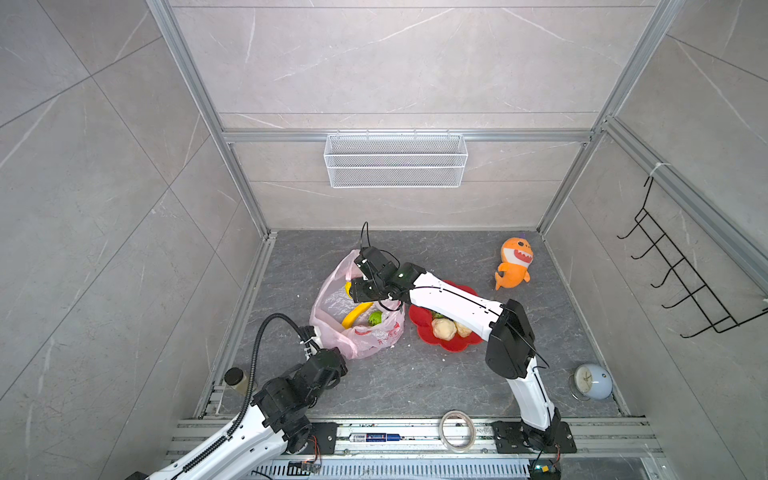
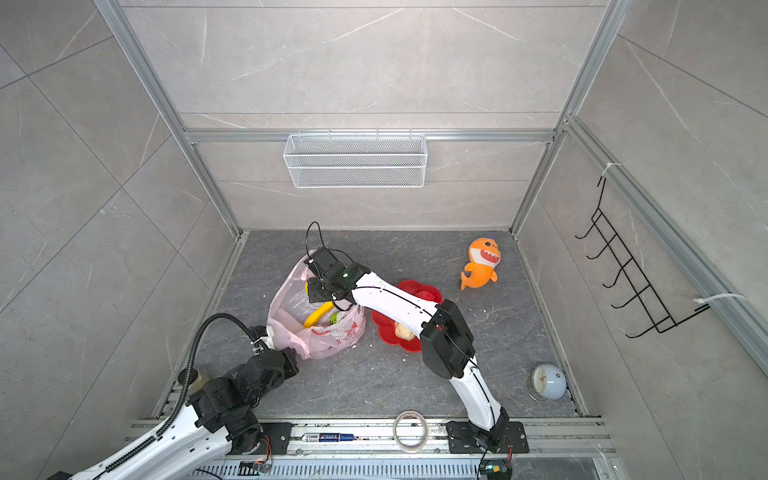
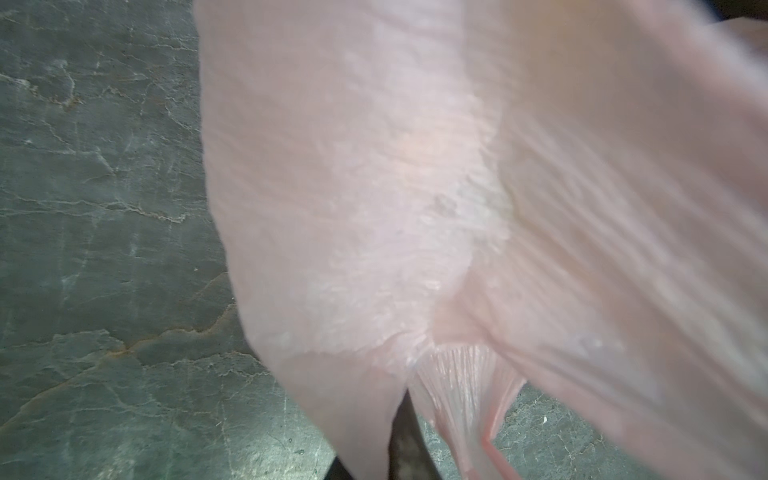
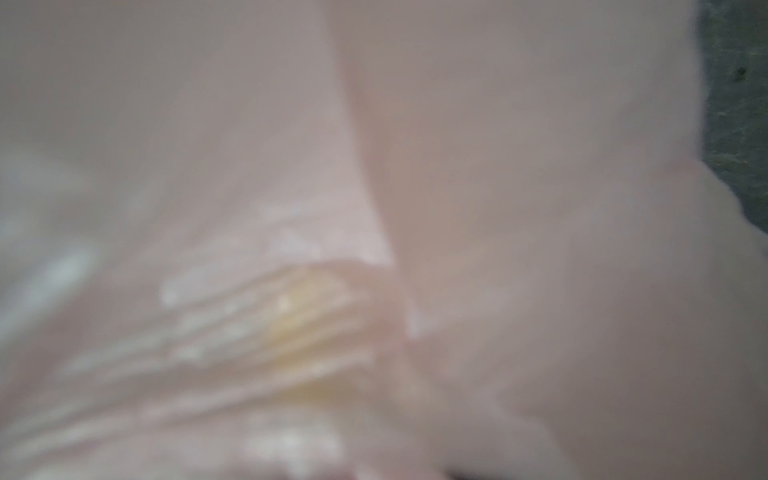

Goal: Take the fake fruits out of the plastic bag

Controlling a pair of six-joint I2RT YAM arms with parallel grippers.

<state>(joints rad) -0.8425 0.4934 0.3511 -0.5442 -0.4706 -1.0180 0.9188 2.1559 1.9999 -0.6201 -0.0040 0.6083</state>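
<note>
plastic bag [image 1: 365, 338] sits at 9 o'clock of the red dish [image 1: 419, 324]. left gripper [image 1: 337, 358], low, clamps its 7 o'clock corner. right arm [image 1: 449, 303] reaches across; right gripper [image 1: 353, 291] is in its mouth, open or closed i cannot tell. banana [image 1: 356, 315] inside runs 8 to 2 o'clock.

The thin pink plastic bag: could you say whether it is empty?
Not empty: the bag holds a long yellow banana and a bumpy green fruit.

Even bright light; wrist views blurred (right worst)
</note>
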